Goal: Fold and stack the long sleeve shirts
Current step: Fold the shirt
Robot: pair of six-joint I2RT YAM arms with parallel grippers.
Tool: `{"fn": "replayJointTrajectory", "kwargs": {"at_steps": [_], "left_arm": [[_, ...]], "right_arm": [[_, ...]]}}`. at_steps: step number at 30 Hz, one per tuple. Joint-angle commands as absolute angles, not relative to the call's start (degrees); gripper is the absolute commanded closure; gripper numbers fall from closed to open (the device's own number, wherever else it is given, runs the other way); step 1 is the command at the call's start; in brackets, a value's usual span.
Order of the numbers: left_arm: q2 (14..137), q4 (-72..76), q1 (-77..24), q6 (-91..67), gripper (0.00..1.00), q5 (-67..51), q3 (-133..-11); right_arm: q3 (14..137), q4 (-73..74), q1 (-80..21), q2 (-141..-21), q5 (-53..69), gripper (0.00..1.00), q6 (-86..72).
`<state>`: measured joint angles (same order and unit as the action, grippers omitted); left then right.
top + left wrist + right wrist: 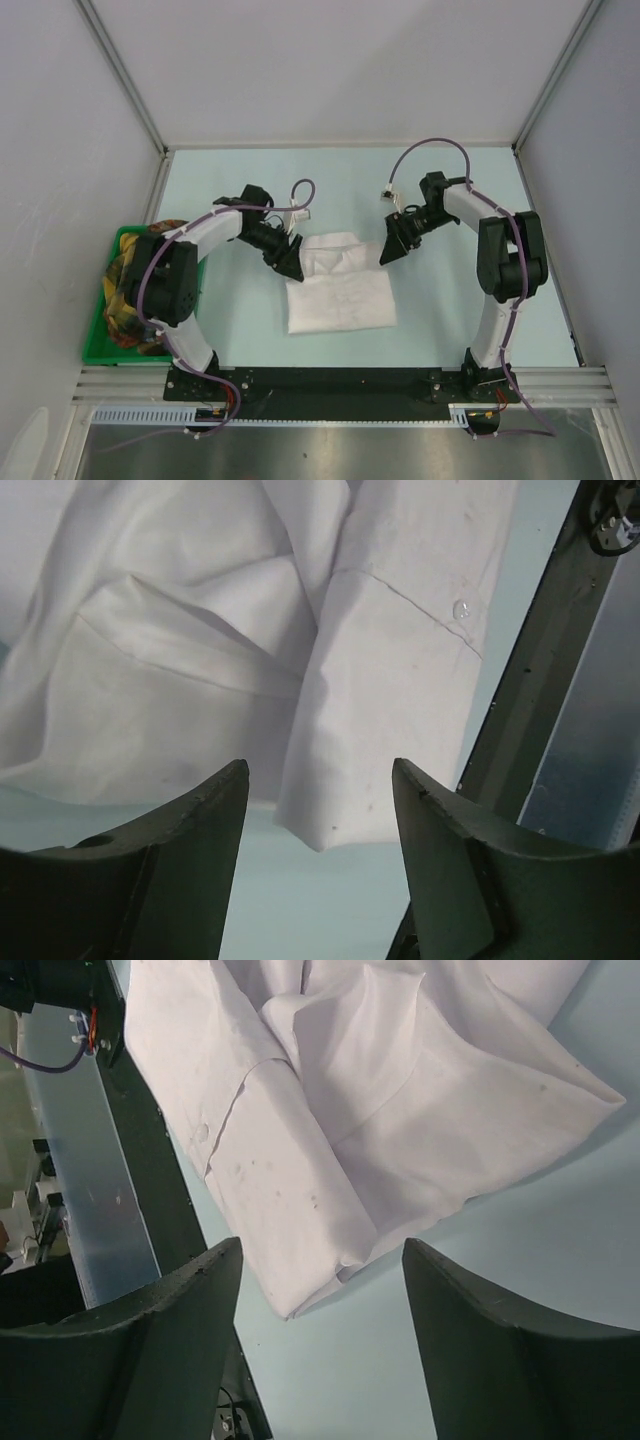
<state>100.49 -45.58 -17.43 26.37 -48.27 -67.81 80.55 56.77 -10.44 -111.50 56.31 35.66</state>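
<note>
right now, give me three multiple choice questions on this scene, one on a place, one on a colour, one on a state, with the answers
1. Where on the table is the green bin?
A) at its left edge
B) at its right edge
C) at its far edge

2. What colour is the folded shirt?
A) blue
B) white
C) red

3. How do the left gripper and the right gripper stand?
A) both shut on the shirt
B) one open, one shut
C) both open, holding nothing

Answers: 1 A, the top view shows it at the left. 2 B, it is plain white in every view. 3 C, each wrist view shows spread fingers with the shirt lying beyond them.
</note>
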Motion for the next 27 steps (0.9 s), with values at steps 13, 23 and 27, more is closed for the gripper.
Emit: {"fn": "replayJointTrajectory", "kwargs": {"at_steps": [13,23,27], "left_arm": [[101.1,-46.2,-17.1,25.0,0.37,-50.2,-64.6],[103.0,-49.0,-17.0,27.6,0.69,-51.2,-66.2],[102.9,-50.3,-16.3,27.7,0.94,-51.3,-68.0]], "right_arm": [[77.3,53.3,-14.0,-111.4,52.6,0.4,38.9],[77.3,53.7,-13.8,-111.0,52.8,0.94,37.9],[77.7,53.2,-13.1,-109.3,53.2,1.0,35.6]]}}
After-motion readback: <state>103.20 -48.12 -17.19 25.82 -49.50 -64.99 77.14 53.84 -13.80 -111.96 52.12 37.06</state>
